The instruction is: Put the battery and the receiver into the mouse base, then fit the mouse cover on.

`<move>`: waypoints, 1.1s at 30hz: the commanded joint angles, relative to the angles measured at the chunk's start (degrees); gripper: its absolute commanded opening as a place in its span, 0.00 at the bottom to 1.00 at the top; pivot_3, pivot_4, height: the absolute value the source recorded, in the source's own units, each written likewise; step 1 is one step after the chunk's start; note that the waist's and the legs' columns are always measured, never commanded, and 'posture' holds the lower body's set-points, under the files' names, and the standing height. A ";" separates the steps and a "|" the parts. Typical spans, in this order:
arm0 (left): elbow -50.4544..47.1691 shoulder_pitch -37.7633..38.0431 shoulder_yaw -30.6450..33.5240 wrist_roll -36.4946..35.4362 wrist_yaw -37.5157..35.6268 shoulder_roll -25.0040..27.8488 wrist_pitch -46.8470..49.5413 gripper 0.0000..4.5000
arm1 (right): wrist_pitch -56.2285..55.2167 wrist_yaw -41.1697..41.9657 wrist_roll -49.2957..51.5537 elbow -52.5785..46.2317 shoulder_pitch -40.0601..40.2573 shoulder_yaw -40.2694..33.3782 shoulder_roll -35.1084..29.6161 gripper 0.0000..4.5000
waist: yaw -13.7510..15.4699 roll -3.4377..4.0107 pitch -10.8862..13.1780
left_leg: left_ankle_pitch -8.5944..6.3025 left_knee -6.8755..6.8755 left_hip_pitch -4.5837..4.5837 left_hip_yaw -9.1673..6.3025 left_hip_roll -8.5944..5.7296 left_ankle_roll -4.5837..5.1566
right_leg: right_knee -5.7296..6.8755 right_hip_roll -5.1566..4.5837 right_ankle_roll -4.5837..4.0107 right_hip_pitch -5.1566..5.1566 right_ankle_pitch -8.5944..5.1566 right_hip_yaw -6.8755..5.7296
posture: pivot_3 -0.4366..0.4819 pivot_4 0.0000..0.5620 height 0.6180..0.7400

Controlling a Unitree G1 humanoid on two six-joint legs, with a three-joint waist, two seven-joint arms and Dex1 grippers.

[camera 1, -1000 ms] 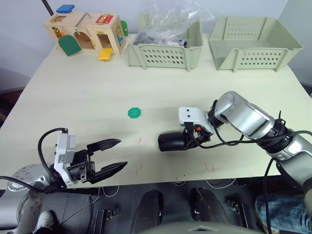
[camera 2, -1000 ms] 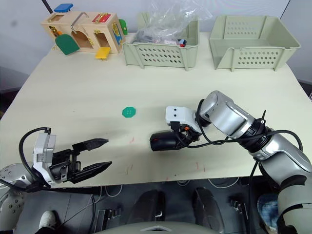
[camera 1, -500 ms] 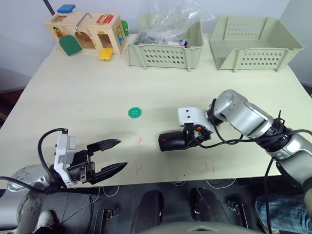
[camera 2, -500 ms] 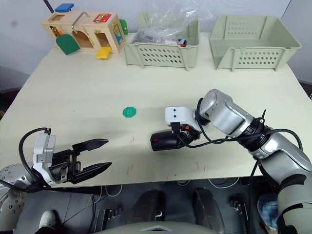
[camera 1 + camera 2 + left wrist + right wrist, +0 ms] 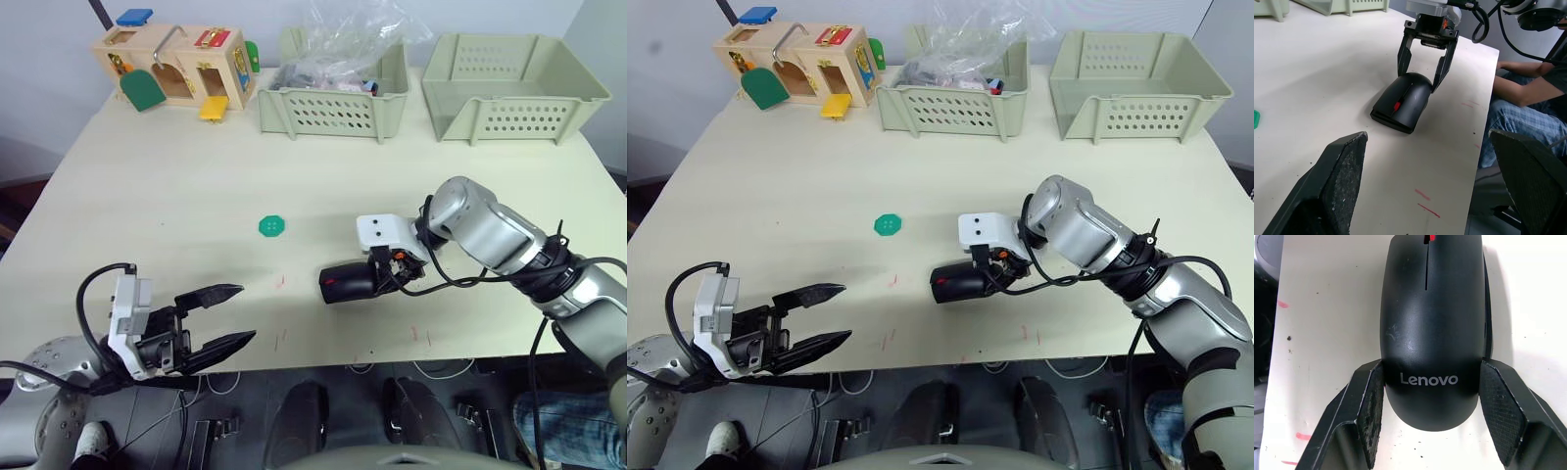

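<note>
I had the right arm reaching in low, its claw (image 5: 364, 282) gripping the mouse cover (image 5: 349, 284) just above the table (image 5: 176, 186), fingers seemingly touching its sides; left claw (image 5: 220, 315) gaped wide.

The one readable text is the word "Lenovo" in pale grey letters, printed across the rounded rear end of the smooth glossy black curved mouse cover (image 5: 1432, 328). That lettering lies directly between the two black textured fingers (image 5: 1370, 413) of the right gripper (image 5: 1432, 416), at their tips. No other writing is legible.
</note>
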 commanded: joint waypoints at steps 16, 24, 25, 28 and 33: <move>-0.23 -0.41 0.47 0.15 -0.94 0.05 -0.88 0.95 | -1.45 1.41 -2.60 -0.06 -1.19 -0.29 0.17 0.57 | 0.01 0.00 0.00 | 0.01 0.00 0.00 0.00 0.00 -0.01 | 0.00 0.00 0.00 0.01 0.00 -0.01 | 0.48 0.27 1.00; -0.23 -0.44 0.18 0.15 -0.93 -0.08 -0.89 0.95 | -1.27 2.74 -3.12 -1.35 -2.18 -0.46 0.21 0.57 | 0.02 0.00 0.00 | 0.01 0.00 -0.01 0.00 0.00 -0.01 | 0.00 0.00 -0.01 0.00 0.00 -0.02 | 0.48 0.27 1.00; -0.22 -0.46 0.07 0.20 -0.90 -0.13 -0.94 0.95 | -1.27 2.92 -3.20 -1.31 -2.22 -0.48 0.23 0.57 | 0.02 0.00 0.00 | 0.01 0.00 -0.01 0.00 0.00 -0.01 | 0.00 0.00 -0.01 0.00 0.00 -0.02 | 0.48 0.27 1.00; -0.24 -0.56 -0.18 0.15 -0.89 -0.18 -0.86 0.95 | -1.42 3.63 -3.41 -0.75 -2.56 -0.44 0.39 0.57 | 0.02 0.00 0.00 | 0.01 0.00 -0.01 0.00 0.00 -0.02 | 0.00 0.00 -0.01 0.00 0.00 -0.02 | 0.48 0.27 1.00; -0.38 -0.59 -0.44 0.11 -0.82 -0.25 -0.73 0.95 | -2.73 4.05 -4.08 1.03 -2.75 -0.55 0.73 0.57 | 0.00 0.00 0.00 | 0.01 0.00 -0.01 0.01 0.00 -0.02 | 0.00 0.00 -0.01 0.00 0.00 -0.02 | 0.48 0.27 1.00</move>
